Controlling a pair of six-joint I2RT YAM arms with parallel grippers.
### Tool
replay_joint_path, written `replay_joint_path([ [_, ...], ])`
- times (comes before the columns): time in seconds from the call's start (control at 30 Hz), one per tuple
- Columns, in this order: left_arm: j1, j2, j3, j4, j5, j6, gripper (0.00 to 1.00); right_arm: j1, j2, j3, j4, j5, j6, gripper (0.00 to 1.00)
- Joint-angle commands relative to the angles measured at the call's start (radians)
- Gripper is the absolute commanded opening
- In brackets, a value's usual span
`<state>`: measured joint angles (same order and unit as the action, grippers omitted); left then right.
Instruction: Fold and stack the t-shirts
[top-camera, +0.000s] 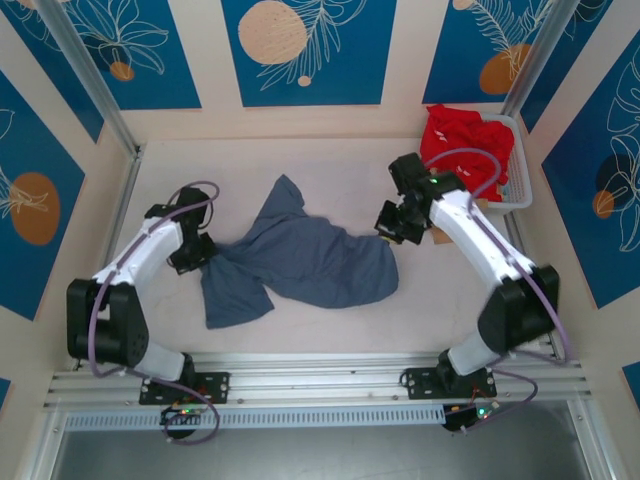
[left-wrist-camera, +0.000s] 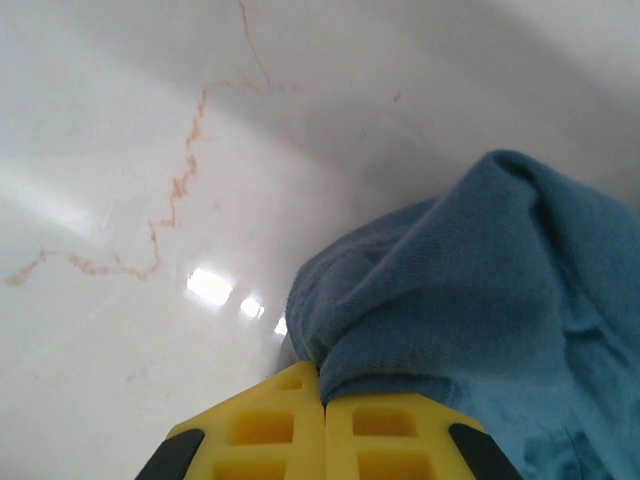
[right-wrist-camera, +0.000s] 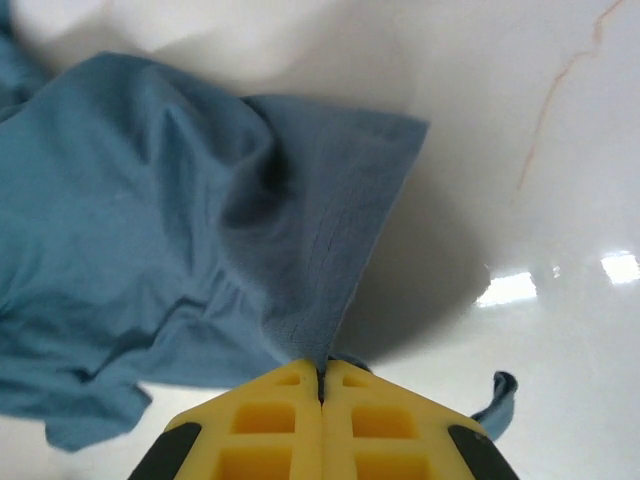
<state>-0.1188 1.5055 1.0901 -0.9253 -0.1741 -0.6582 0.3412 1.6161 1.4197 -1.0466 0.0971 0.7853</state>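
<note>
The blue-grey t-shirt (top-camera: 310, 262) is spread across the bench (top-camera: 330, 170) at frame centre — its left end is clamped in the left claw (top-camera: 203, 262), its right edge in the right claw (top-camera: 392, 232).

We list one slate blue-grey t-shirt (top-camera: 300, 258), crumpled and spread unevenly across the middle of the pale table (top-camera: 330, 165). The left gripper (top-camera: 204, 257) sits at its bunched left edge and the right gripper (top-camera: 390, 234) at its upper right edge. We also list bright red t-shirts (top-camera: 462, 140), heaped in a white plastic basket (top-camera: 516, 196) at the far right corner, well apart from the grey one.
</note>
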Motion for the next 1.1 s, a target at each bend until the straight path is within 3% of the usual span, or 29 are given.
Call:
replay_joint_path([
  [0.0,0.064,0.078,0.070,0.025,-0.039,0.049,0.00,-0.016,0.220,0.082,0.087,-0.055,0.035,0.00],
  [0.2,0.134,0.181,0.194,0.019,-0.050,0.100,0.00,-0.028,0.451,0.262,0.062,-0.064,0.064,0.01],
  [0.37,0.133,0.185,0.214,-0.010,0.001,0.120,0.00,-0.061,0.353,0.176,0.076,-0.006,0.072,0.37],
  [0.43,0.134,0.146,0.180,-0.016,0.001,0.113,0.21,-0.072,0.264,0.098,0.081,0.029,0.063,0.45],
  [0.5,0.133,0.085,0.132,-0.026,0.000,0.095,0.42,-0.079,0.166,-0.004,0.085,0.055,0.056,0.46],
  [0.53,0.133,0.056,0.108,-0.030,0.007,0.085,0.46,-0.079,0.124,-0.062,0.087,0.059,0.058,0.44],
  [0.6,0.130,-0.009,0.046,-0.037,0.040,0.066,0.47,-0.069,0.027,-0.203,0.108,0.050,0.065,0.37],
  [0.77,0.128,-0.113,-0.081,-0.083,0.104,0.031,0.47,-0.059,-0.115,-0.468,0.225,-0.028,0.032,0.36],
  [1.07,0.137,-0.132,-0.141,-0.134,0.071,0.016,0.48,-0.014,0.006,-0.419,0.302,-0.048,-0.024,0.42],
])
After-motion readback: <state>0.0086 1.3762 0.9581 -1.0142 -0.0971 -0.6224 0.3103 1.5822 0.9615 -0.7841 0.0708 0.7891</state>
